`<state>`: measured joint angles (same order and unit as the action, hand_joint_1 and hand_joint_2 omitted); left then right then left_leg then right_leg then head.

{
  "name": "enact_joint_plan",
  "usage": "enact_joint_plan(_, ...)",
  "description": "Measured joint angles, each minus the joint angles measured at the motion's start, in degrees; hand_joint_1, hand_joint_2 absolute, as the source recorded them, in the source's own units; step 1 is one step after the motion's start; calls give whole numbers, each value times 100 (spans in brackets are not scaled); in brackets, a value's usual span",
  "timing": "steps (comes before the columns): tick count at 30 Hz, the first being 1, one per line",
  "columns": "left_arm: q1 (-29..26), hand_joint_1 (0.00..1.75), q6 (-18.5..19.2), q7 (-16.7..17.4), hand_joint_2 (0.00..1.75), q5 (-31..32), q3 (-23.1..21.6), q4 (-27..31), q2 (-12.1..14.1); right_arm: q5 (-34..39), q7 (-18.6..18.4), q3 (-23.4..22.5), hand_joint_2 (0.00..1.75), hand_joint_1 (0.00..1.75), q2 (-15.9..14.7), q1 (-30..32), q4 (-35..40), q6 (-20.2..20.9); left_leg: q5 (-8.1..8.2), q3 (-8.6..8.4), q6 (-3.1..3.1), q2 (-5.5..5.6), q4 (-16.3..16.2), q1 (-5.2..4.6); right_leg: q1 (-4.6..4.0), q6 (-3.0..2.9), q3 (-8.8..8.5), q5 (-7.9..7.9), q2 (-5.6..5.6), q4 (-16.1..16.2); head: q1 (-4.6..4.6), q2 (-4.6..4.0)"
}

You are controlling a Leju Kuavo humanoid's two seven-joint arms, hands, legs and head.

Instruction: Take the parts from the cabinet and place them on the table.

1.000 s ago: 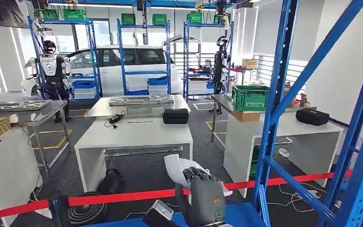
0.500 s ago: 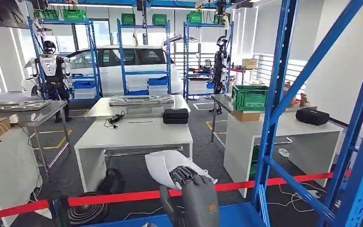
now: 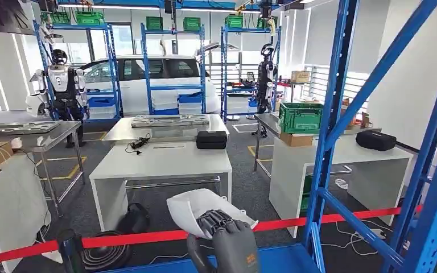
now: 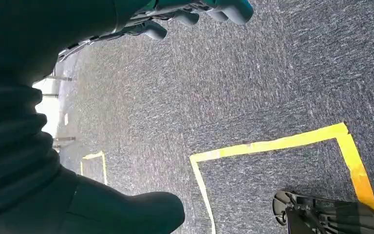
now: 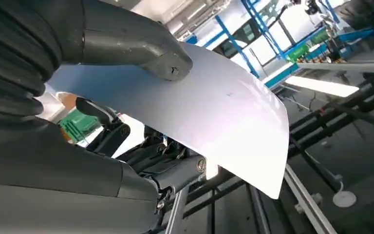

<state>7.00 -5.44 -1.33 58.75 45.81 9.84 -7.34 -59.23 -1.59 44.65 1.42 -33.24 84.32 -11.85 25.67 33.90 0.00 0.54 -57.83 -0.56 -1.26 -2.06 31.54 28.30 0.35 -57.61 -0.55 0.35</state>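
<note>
Right hand (image 3: 227, 236) grips white part (image 3: 196, 207), lying near-flat.

part (image 3: 190, 206): plain white, smooth
right hand (image 3: 230, 236): dark grey, small orange mark
rack (image 3: 341, 102): bright blue
barrier tape (image 3: 131, 238): red
desk (image 3: 162, 161): white
crate (image 3: 300, 118): green
floor (image 4: 253, 87): speckled grey carpet, yellow tape lines

Right hand (image 3: 234, 244): at 6 o'clock, holding the white part (image 3: 196, 206) above the red tape (image 3: 148, 237).
Blue frame (image 3: 333, 114): upright and diagonal braces block 2 to 5 o'clock.
White table (image 3: 162, 161): at 12 o'clock beyond the tape; near half bare.
Black case (image 3: 211, 139): on the table's far right corner.
Cable (image 3: 138, 143): on the table's far left.
</note>
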Motion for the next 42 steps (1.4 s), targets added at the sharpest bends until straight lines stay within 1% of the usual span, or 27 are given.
enact_joint_plan(4,1,0,9,0,175,9,4,0,0,-20,0,7,175,175,-9,47,4,13,0,0,0,-1,0,0,0,0,1,0,0,0,0,0)
enact_joint_plan(8,2,0,63,70,175,11,13,0,7,-50,111,9,175,175,-18,136,113,11,19,4,27,0,-15,-18,17,25,-1,1,-1,7,2,0)
enact_joint_plan(13,4,0,65,72,175,9,28,4,15,-129,249,7,175,175,-24,215,253,91,-3,0,77,0,-5,-33,39,89,-8,-20,2,4,2,0)
enact_joint_plan(14,4,0,65,59,175,5,29,4,-7,-144,249,7,175,175,-24,225,271,122,-44,-15,99,-21,51,32,28,104,0,37,4,-37,2,0)
enact_joint_plan(15,5,0,65,57,175,0,31,7,-4,-166,258,7,175,175,-24,232,284,129,-54,-12,114,-29,58,35,23,143,53,181,-2,-183,-4,0)
enact_joint_plan(18,3,0,65,42,175,-2,74,9,2,-186,243,7,175,175,-31,265,286,162,-70,51,125,-54,40,41,104,226,609,879,-7,-1452,-13,0)
enact_joint_plan(19,1,0,65,42,175,-2,85,9,4,-201,234,4,175,175,-33,285,286,168,-79,75,120,-60,25,42,121,242,735,968,-8,-1738,-13,0)
enact_joint_plan(20,1,0,65,39,175,-2,96,9,4,-221,225,7,175,175,-33,314,286,177,-88,115,108,-61,-1,50,140,255,792,965,-10,-1888,-13,0)
enact_joint_plan(21,2,0,65,39,175,-2,105,9,4,-236,218,7,175,175,-33,327,286,184,-97,154,93,-62,-33,56,156,262,693,818,-10,-1719,-13,0)
enact_joint_plan(22,3,0,65,39,175,-2,109,9,4,-256,214,7,175,175,-31,325,288,192,-105,187,81,-62,-64,64,167,260,464,584,-11,-1306,-13,0)
enact_joint_plan(23,5,0,65,42,175,-2,112,9,2,-269,201,4,175,175,-29,323,291,203,-111,212,62,-61,-94,74,175,254,156,351,-13,-766,-13,0)
enact_joint_plan(24,10,0,65,42,175,-2,114,11,4,-287,201,2,175,175,-24,320,297,225,-120,238,36,-59,-126,81,183,247,-157,251,-18,-218,-15,0)
enact_joint_plan(25,9,0,66,44,175,-2,118,15,7,-297,201,2,175,175,-18,330,304,245,-148,259,-20,-47,-122,74,145,211,-183,308,-8,-210,-2,0)
enact_joint_plan(26,11,0,67,48,175,-4,118,15,7,-311,197,-2,175,175,-13,321,308,258,-171,260,-61,-36,-125,76,114,148,-118,191,0,-216,-20,0)
enact_joint_plan(27,13,0,70,50,175,-7,120,15,7,-319,197,-4,175,175,-4,311,308,271,-196,268,-101,-36,-138,75,122,109,-103,231,-2,-160,-9,0)
enact_joint_plan(29,4,0,72,59,175,-24,125,15,9,-328,203,-4,175,175,32,316,326,321,-266,284,-201,-35,-84,76,121,23,-56,157,-7,-141,0,0)
enact_joint_plan(30,-4,0,72,57,175,-37,133,15,26,-334,207,-4,175,175,55,305,328,345,-196,328,-233,-30,-140,104,155,-26,-33,90,-24,-112,0,0)
enact_joint_plan(31,-6,0,72,48,175,-59,149,15,22,-339,214,-2,175,175,83,298,328,374,81,417,-254,-33,-341,98,158,-80,19,41,-22,-105,11,0)
enact_joint_plan(33,-4,0,76,24,175,-70,166,15,22,-341,232,-2,175,175,107,289,328,415,698,664,-305,-34,-1181,116,150,-103,143,-54,-24,-108,20,0)
enact_joint_plan(34,-5,0,76,15,175,-72,171,15,24,-341,238,-2,175,175,116,290,326,426,886,762,-320,-34,-1566,114,147,-98,208,-98,-27,-114,22,0)
enact_joint_plan(35,-8,0,76,7,175,-72,177,15,24,-339,238,-2,175,175,120,289,326,435,938,781,-331,-34,-1787,115,146,-90,274,-142,-29,-123,22,0)
enact_joint_plan(36,-9,0,76,2,175,-74,199,15,28,-337,240,-2,175,175,122,289,326,441,852,673,-333,-34,-1752,115,148,-80,337,-184,-33,-135,22,0)
enact_joint_plan(37,-9,0,76,0,175,-79,212,15,28,-337,243,-2,175,175,124,287,326,452,675,442,-325,-36,-1476,115,150,-69,396,-221,-37,-149,24,0)
enact_joint_plan(39,-1,0,74,-4,175,-79,225,20,35,-337,253,-2,175,175,142,265,326,457,392,-257,-299,-37,-485,116,154,-30,482,-283,-36,-179,26,0)
enact_joint_plan(40,15,0,76,-9,175,-81,241,26,37,-332,262,-2,175,175,164,248,326,457,566,-510,-270,-33,-40,110,141,8,509,-311,-35,-192,31,0)
enact_joint_plan(41,11,0,74,-11,175,-83,252,28,35,-326,260,-4,175,175,170,227,323,461,467,-534,-229,-18,-73,72,128,45,509,-351,-37,-185,22,0)
enact_joint_plan(42,7,0,76,-11,175,-90,256,28,35,-326,271,0,175,175,177,217,323,463,476,-474,-211,-20,-21,73,127,75,504,-374,-38,-185,20,0)
